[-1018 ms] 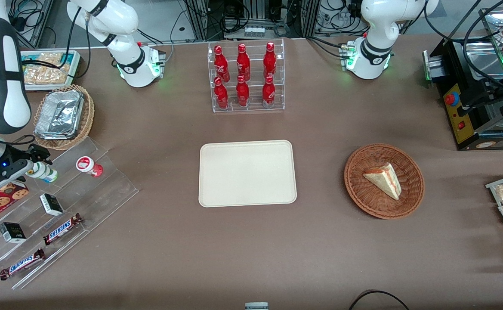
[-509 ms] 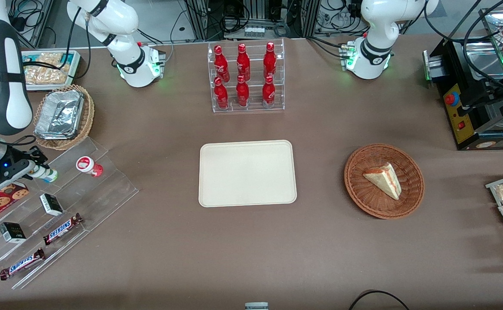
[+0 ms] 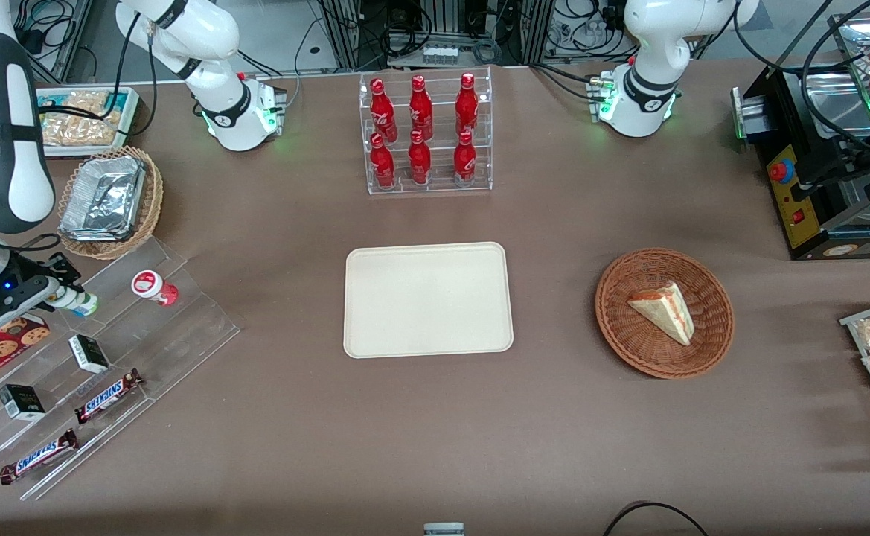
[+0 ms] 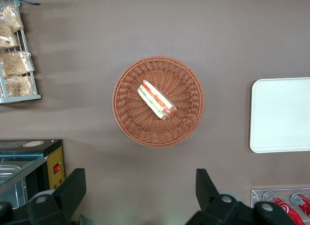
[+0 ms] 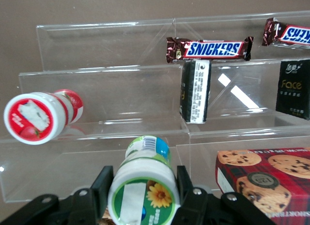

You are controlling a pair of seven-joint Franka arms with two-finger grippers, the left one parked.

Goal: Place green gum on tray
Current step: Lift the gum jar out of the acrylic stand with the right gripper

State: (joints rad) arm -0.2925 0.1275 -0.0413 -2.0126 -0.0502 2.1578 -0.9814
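Note:
The green gum (image 3: 80,301) lies on its side on the top step of a clear acrylic stepped shelf (image 3: 181,327), toward the working arm's end of the table. In the right wrist view its white lid with a green label and a yellow flower (image 5: 143,193) faces the camera. My right gripper (image 3: 61,292) is around it, and its black fingers (image 5: 102,186) press on both sides of the lid. The cream tray (image 3: 427,299) lies flat at the table's middle, bare; its edge also shows in the left wrist view (image 4: 283,113).
A red-lidded gum bottle (image 3: 153,286) lies near the green one, one step lower. Lower steps hold Snickers bars (image 3: 107,396) and small black boxes (image 3: 88,353); a cookie box (image 5: 264,179) is on the top step. A wicker basket with foil trays (image 3: 111,201) stands nearby.
My gripper's fingers have closed in on the green gum's lid. The bottle has barely shifted on its step.

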